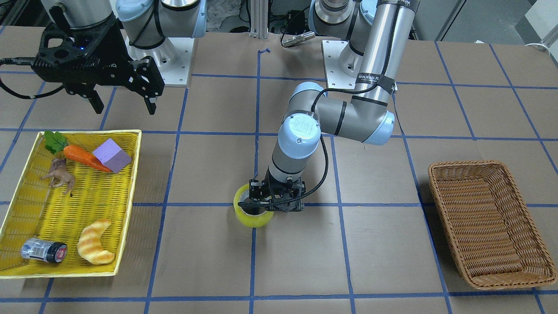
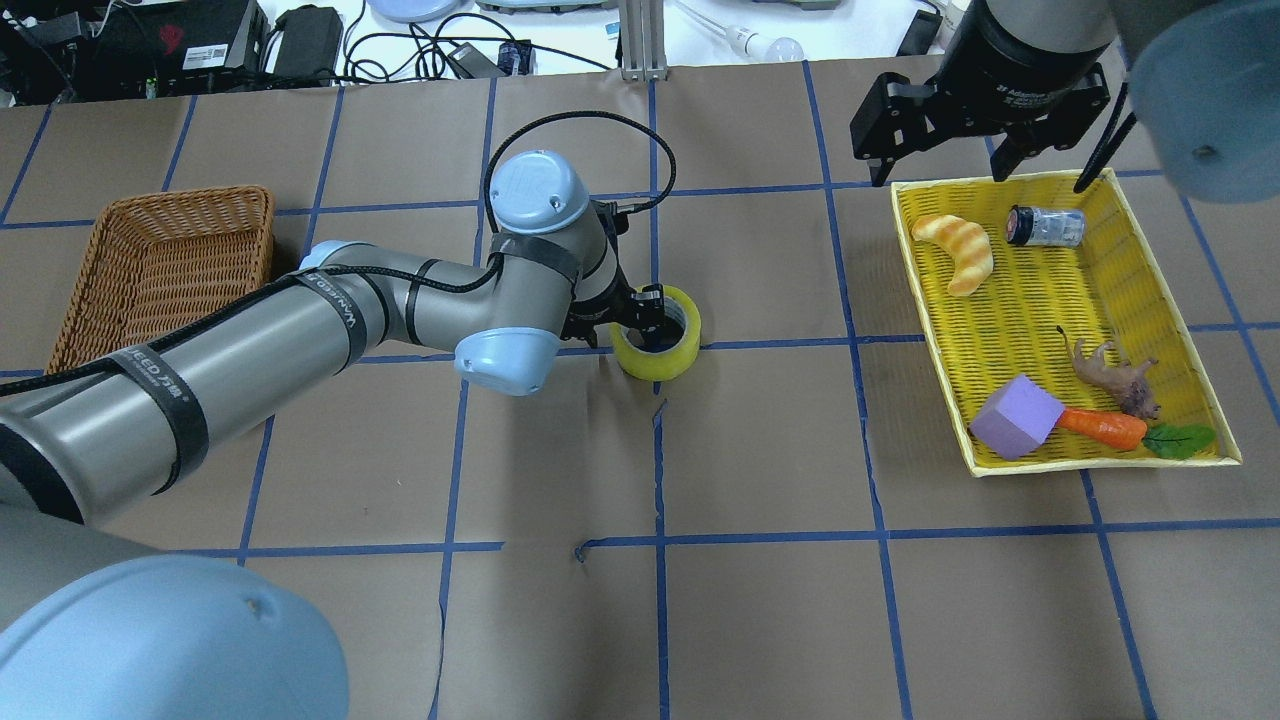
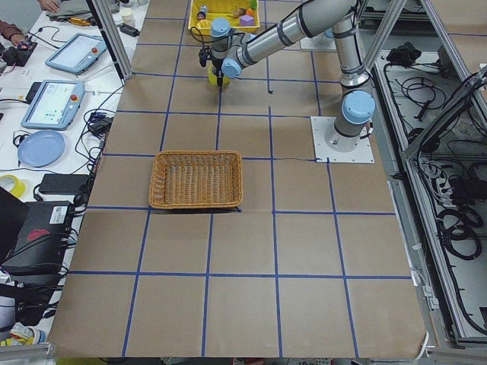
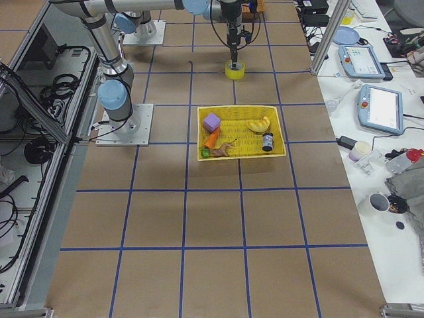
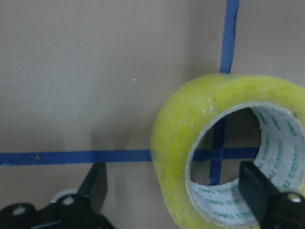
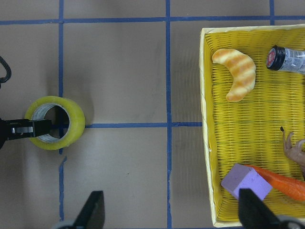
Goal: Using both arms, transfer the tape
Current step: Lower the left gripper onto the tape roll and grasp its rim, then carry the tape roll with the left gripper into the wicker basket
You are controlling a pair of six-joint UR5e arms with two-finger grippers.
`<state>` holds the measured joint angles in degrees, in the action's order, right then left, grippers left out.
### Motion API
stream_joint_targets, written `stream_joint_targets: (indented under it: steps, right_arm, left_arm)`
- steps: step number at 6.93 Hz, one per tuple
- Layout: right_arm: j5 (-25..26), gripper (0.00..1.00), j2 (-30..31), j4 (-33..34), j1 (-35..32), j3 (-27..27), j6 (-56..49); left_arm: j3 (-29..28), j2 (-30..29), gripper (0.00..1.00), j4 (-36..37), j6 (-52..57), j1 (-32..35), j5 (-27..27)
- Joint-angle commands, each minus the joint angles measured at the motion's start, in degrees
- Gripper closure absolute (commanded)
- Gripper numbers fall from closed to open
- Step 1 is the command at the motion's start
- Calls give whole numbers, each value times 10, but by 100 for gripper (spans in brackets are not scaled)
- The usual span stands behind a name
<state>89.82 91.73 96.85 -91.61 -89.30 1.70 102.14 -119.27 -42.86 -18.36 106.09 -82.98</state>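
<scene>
The tape (image 1: 253, 216), a yellow translucent roll with a whitish core, lies flat on the brown table at the centre. It also shows in the overhead view (image 2: 662, 350) and the left wrist view (image 5: 176, 138). My left gripper (image 1: 267, 198) is low over it and open. One finger (image 5: 95, 183) is outside the roll and the other (image 5: 255, 191) is inside the hole, with the roll's wall between them and untouched. My right gripper (image 1: 124, 107) is open and empty, high above the table near the yellow tray's far end.
A yellow tray (image 1: 132, 174) on my right holds a striped croissant toy (image 1: 95, 247), a small jar (image 1: 43, 252), a purple block (image 1: 112, 155), a carrot (image 1: 85, 158) and an animal figure (image 1: 59, 176). A brown wicker basket (image 1: 437, 192) stands on my left.
</scene>
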Motion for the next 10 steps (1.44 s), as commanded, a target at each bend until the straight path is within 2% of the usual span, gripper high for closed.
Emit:
stream_joint_targets:
  steps: [1,2,4,5,8,10]
  right_arm:
    - [0,0,-1,0,-1,0,0]
    - [0,0,-1,0,-1,0,0]
    - [0,0,0,0,-1,0,0]
    - [0,0,0,0,-1,0,0]
    - [0,0,-1,0,0,0,0]
    - [0,0,0,0,-1,0,0]
  left_arm:
    - [0,1,100,-2,-2,-1,12]
    - [-1,3,100,-1,-1,-1,38]
    - [-2,19,100,-23,6,-18,31]
    - [-2,29,100,-42,18,-49,31]
    - [-7,75,100,-138,160,-137,27]
    - [-48,104,100,-228,256,-202,-14]
